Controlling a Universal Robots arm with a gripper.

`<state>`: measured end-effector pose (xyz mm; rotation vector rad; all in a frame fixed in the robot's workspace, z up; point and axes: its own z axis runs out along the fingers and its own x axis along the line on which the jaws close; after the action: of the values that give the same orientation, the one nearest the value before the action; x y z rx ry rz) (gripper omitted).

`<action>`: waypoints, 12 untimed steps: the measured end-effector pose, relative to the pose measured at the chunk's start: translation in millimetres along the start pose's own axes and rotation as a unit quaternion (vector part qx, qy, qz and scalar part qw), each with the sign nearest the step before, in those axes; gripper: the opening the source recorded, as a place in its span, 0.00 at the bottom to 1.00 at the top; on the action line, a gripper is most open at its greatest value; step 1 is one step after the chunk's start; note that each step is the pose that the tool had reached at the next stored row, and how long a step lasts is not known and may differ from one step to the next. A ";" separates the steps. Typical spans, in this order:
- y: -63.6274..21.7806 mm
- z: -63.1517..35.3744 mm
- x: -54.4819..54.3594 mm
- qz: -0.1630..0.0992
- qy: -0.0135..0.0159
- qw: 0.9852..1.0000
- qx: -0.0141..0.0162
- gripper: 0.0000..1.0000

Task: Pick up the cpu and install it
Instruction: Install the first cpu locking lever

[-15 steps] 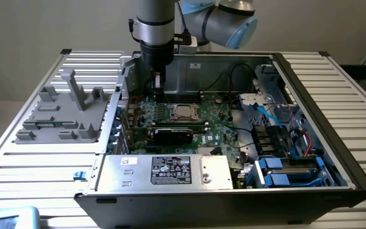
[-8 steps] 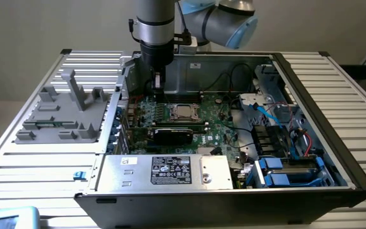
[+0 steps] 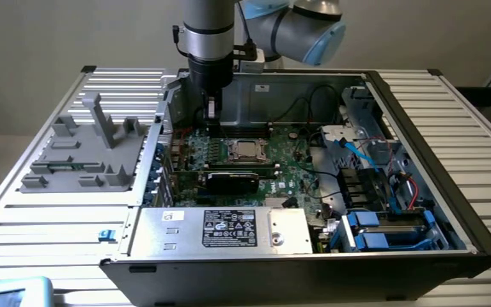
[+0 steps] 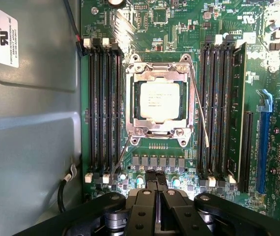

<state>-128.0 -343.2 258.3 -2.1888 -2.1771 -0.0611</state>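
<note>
The cpu [image 4: 160,101] lies flat inside the metal frame of its socket [image 4: 132,105] on the green motherboard, its silver top facing up. In the exterior view the cpu [image 3: 248,149] sits in the middle of the open computer case. My gripper [image 4: 156,181] hangs above the board just beside the socket, its black fingers pressed together with nothing between them. From outside, the gripper [image 3: 211,110] hovers near the case's back wall, toward the exterior view's left of the socket.
Black memory slots [image 4: 103,108] flank the socket on both sides. A black graphics card [image 3: 233,181] and a silver power supply box [image 3: 228,230] lie nearer the front. A grey fixture tray [image 3: 84,153] stands outside the case. Cables and blue drive bays [image 3: 382,224] fill the exterior view's right.
</note>
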 end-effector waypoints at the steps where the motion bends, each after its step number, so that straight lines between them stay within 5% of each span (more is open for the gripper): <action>1: 0.0 -0.6 0.0 0.000 0.000 1.000 0.000 0.11; 12: -0.1 -10.1 0.7 0.013 0.001 1.000 -0.002 0.11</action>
<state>-128.0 -343.2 268.4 -2.2170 -2.1493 -0.0656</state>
